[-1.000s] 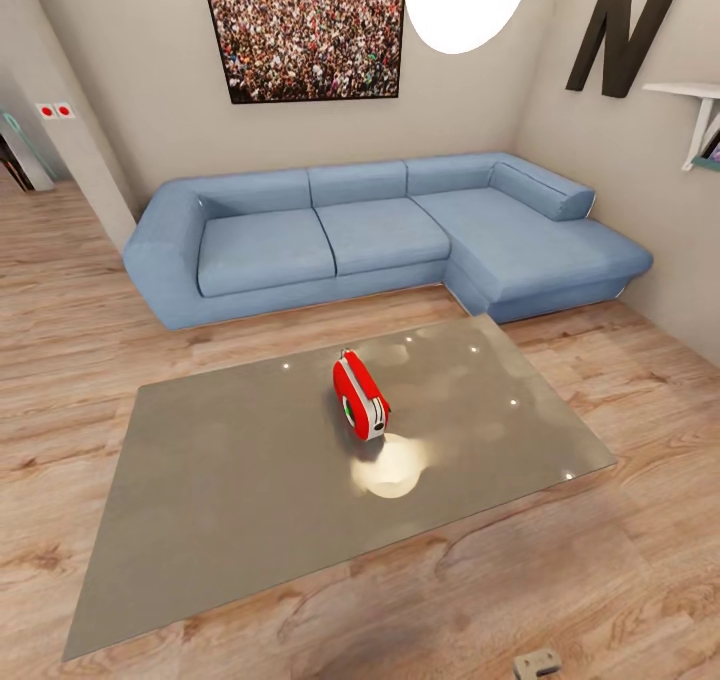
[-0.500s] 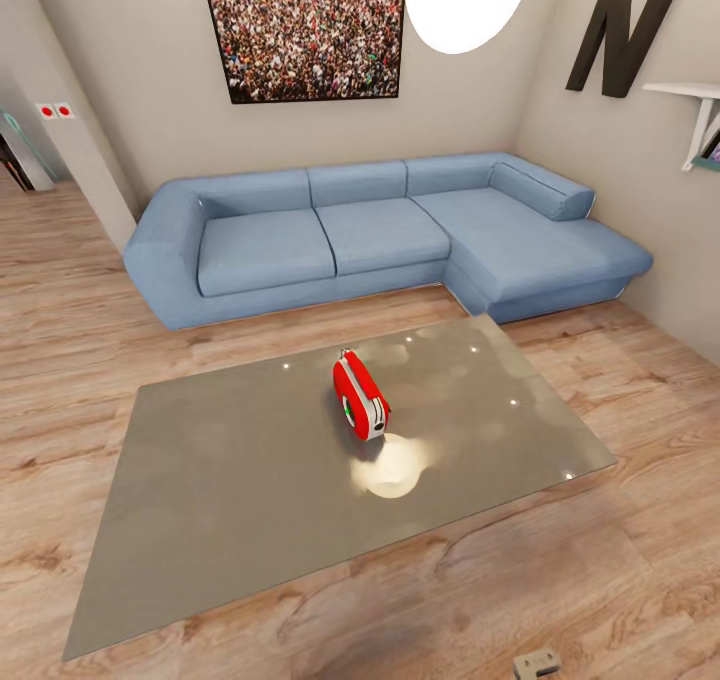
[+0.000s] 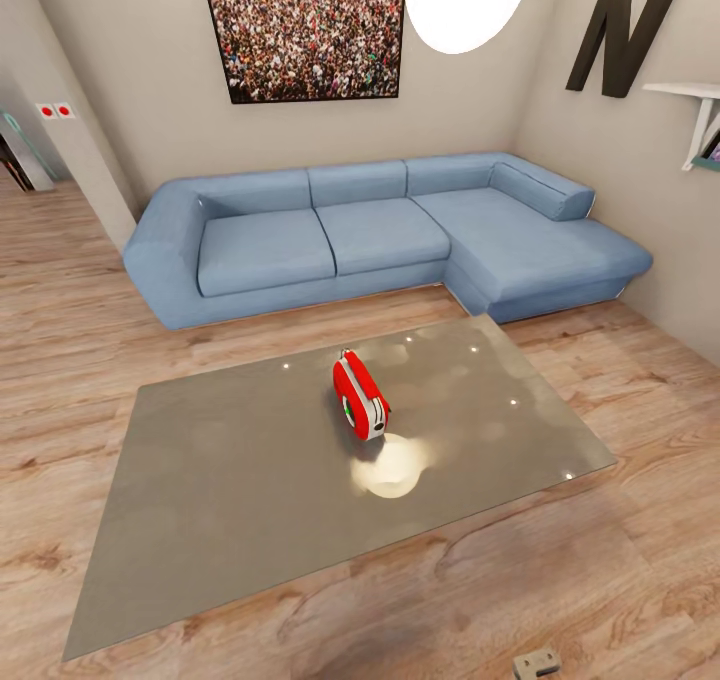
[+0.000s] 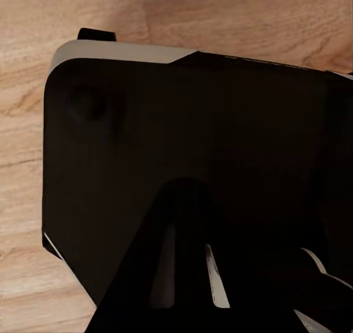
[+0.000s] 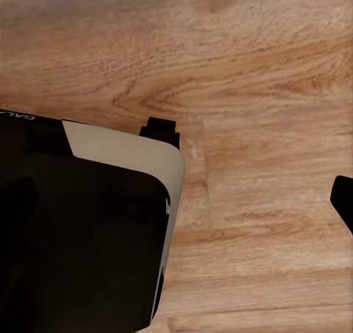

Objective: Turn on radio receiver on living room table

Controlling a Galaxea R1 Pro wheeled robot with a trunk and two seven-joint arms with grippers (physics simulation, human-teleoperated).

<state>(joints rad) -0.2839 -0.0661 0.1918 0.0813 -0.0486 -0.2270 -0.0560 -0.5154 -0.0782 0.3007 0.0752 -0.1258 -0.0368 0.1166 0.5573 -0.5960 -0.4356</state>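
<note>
Radio receiver (image 3: 360, 396) stands upright near the middle of the table (image 3: 220, 500), its red body and white-silver edge band turned slightly so the dial face looks toward the table's near left side. A bright round reflection of the ceiling lamp (image 3: 467, 0) lies on the glossy grey top just in front of it.

Fingers first: in the left wrist view the left gripper (image 4: 193, 274) appears as dark finger shapes converging low in the frame, set against the robot's black base (image 4: 184, 127) with its pale rim. How far apart they stand I cannot tell, and nothing is seen between them. In the right wrist view one dark finger tip of the right gripper (image 5: 343, 201) juts in at the frame's edge; its opening cannot be judged either. Both wrist cameras look down at the wood plank floor (image 5: 257, 68) beside the robot's own base, so both arms hang low at the robot's sides, well apart from the table.

The head view gives what the wrist views do not: the living room, with the blue L-shaped sofa (image 3: 380, 235) behind the table, the framed crowd photo (image 3: 305, 25) on the beige wall and the black letter N (image 3: 625, 25) to the right. A small grey part of the robot (image 3: 537, 664) pokes in at the bottom edge of that view.
</note>
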